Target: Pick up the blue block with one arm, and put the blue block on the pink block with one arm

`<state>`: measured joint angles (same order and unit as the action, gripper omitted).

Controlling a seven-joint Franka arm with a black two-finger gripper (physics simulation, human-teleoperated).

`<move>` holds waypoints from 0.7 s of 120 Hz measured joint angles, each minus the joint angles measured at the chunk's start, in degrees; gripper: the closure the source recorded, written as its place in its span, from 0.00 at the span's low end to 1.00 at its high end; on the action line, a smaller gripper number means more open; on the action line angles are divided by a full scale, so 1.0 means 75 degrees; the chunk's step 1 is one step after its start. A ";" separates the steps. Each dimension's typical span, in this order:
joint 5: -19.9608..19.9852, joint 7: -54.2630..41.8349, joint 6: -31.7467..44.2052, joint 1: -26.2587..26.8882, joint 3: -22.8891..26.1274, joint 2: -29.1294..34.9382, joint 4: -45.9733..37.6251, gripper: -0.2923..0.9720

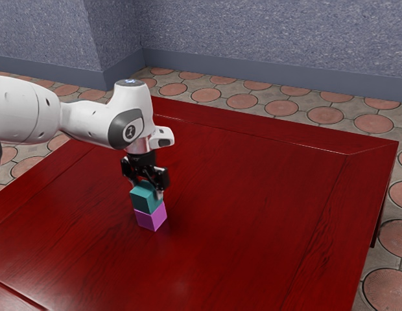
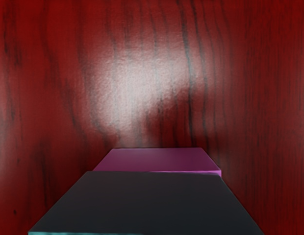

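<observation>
Our gripper (image 1: 146, 184) hangs pointing straight down in the left half of the exterior view, a little below mid-height. Behind it a grey-blue wall (image 1: 266, 32) runs across the top of the frame, and a floor of round reddish tiles (image 1: 305, 107) shows along the upper and right edges. The dark red wooden table (image 1: 272, 194) takes up most of the picture, and nothing on it stands close to the stack. Our white arm (image 1: 52, 116) comes in from the left edge. Under the hand the pink block (image 1: 152, 219) rests on the table, and the blue block (image 1: 142, 197), teal in this light, sits on top of it, touching it. The black fingers (image 1: 161, 181) stand narrowly apart and press the blue block's upper part from two sides, so we have hold of it. From the wrist, the blue block (image 2: 147, 203) shows dark just below the hand, with the pink block (image 2: 157, 159) peeking out beyond it on the table (image 2: 142, 83).
</observation>
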<state>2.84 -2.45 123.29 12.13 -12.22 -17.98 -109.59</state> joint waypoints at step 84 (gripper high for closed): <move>-0.0556 -0.0067 -0.1470 -0.0180 0.0179 0.0530 0.1689 0.23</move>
<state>-1.33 -2.95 112.27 10.78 -10.88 -14.00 -96.92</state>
